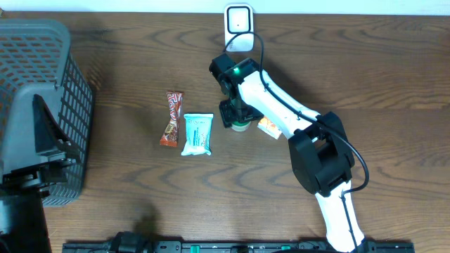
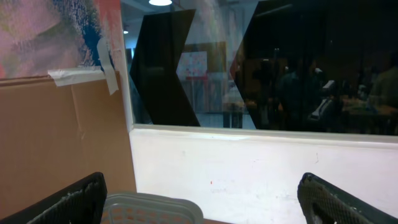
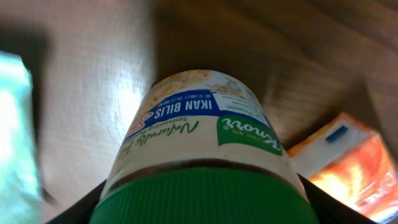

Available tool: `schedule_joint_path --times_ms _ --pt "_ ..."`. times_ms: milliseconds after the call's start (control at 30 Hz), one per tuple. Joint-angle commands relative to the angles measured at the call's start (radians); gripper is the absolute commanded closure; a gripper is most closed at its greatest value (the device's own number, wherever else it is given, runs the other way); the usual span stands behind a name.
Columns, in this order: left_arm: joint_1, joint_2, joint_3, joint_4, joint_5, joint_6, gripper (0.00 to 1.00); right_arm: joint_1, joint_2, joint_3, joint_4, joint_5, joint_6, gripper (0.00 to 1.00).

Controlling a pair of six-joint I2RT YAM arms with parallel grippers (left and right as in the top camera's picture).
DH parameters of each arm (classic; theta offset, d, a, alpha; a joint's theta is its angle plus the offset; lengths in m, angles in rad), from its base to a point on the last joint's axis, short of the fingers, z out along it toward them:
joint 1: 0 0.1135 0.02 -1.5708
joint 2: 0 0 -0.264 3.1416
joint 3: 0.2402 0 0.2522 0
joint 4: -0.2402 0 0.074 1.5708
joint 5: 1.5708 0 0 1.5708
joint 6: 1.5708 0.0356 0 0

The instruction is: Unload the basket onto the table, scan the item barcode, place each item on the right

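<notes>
A seasoning jar (image 3: 199,118) with a green cap and a cream label fills the right wrist view. My right gripper (image 3: 200,202) is opening around it, one black finger on each side of the cap. From overhead the jar (image 1: 240,127) shows only as a bit of green under the right gripper (image 1: 234,114), at mid-table. A white barcode scanner (image 1: 239,24) stands at the table's far edge, just behind that arm. My left gripper (image 2: 200,194) is open with nothing between its fingers. It faces a white wall above the basket.
An orange packet (image 1: 268,127) lies right beside the jar, on its right. To the left lie a light blue packet (image 1: 197,133) and a red-brown snack wrapper (image 1: 171,118). A grey mesh basket (image 1: 42,63) fills the left end of the table.
</notes>
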Motion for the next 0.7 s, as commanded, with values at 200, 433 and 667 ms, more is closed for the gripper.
schedule_joint_path --times_ms 200,433,667 --pt "0.005 -0.003 -0.008 0.006 -0.006 0.009 0.02 0.008 0.003 0.028 0.034 -0.035 0.444 0.01" --pt "0.005 -0.003 -0.008 0.006 -0.006 0.009 0.02 0.003 -0.093 0.028 -0.040 -0.071 0.275 0.01" --pt "0.005 -0.003 -0.017 0.008 -0.006 0.009 0.02 -0.002 -0.233 0.028 -0.064 -0.159 -0.379 0.01"
